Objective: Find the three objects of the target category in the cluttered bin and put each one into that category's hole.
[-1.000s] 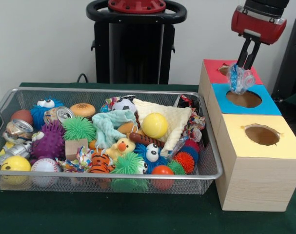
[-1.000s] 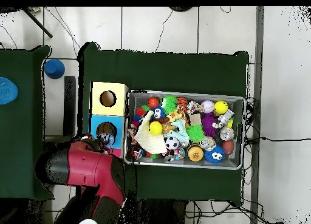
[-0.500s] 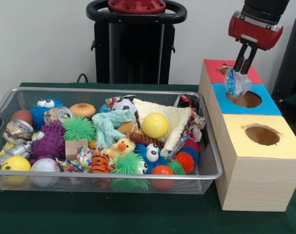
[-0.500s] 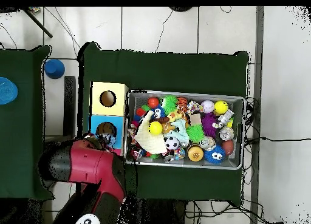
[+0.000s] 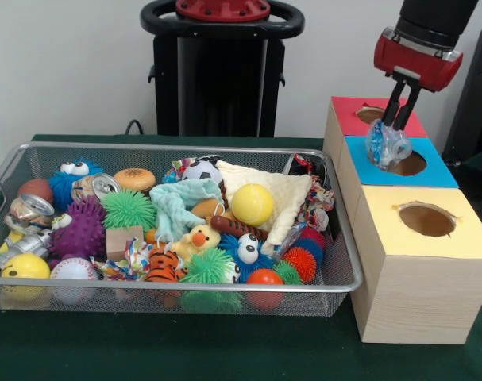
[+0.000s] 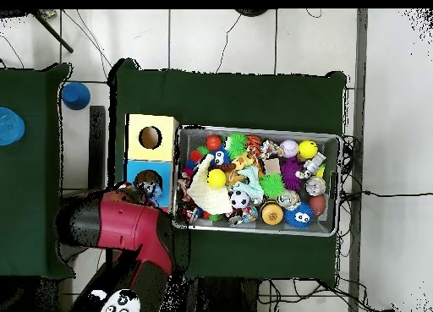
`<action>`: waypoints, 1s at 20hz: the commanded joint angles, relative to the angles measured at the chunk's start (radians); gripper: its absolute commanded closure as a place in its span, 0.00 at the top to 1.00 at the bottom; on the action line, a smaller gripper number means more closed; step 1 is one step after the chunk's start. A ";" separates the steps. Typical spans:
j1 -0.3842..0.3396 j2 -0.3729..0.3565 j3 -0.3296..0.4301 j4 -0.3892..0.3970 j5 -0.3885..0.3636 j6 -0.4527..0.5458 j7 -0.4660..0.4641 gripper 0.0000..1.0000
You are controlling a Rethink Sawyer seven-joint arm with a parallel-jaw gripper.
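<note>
The red and black gripper [image 5: 393, 131] hangs over the blue-faced pale wooden box [image 5: 435, 171], its fingers [image 5: 407, 103] clenched on a crushed see-through plastic bottle with a blue label. In the front view the bottle sits at the hole's side toward the red-faced box, overlapping the rim of the big round hole [image 5: 399, 163] rather than hanging over its centre. The main risk is a release at this offset — the crinkled bottle is light and springy, so it may catch on the rim, rest on the blue face, or slide off toward the neighbouring red-faced wooden box [image 5: 345, 111] instead of dropping through. A second risk is cling: the crushed plastic may stick to a finger after opening and lift away with the arm. The overhead view shows the arm covering much of the box, so the exact alignment there cannot be confirmed. Two holes lie close by, the red one and that of the yellow-faced wooden box [image 5: 431, 238]; a sideways drift before release may send the bottle into the wrong one. The large silver wire-mesh basket [image 5: 177, 295] of mixed toys stands beside the boxes on the green-covered counter [image 5: 225, 349] — whether further bottles remain in it cannot be told with certainty.
</note>
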State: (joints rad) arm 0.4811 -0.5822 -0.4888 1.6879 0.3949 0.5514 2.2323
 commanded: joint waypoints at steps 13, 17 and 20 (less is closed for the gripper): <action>-0.013 0.124 0.067 -0.051 0.079 -0.042 0.261 0.00; -0.009 0.130 0.065 -0.051 0.083 -0.051 0.260 0.00; -0.008 0.130 0.061 -0.055 0.082 -0.043 0.258 0.00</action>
State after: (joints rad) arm 0.4810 -0.5079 -0.4883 1.6346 0.4364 0.5218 2.2323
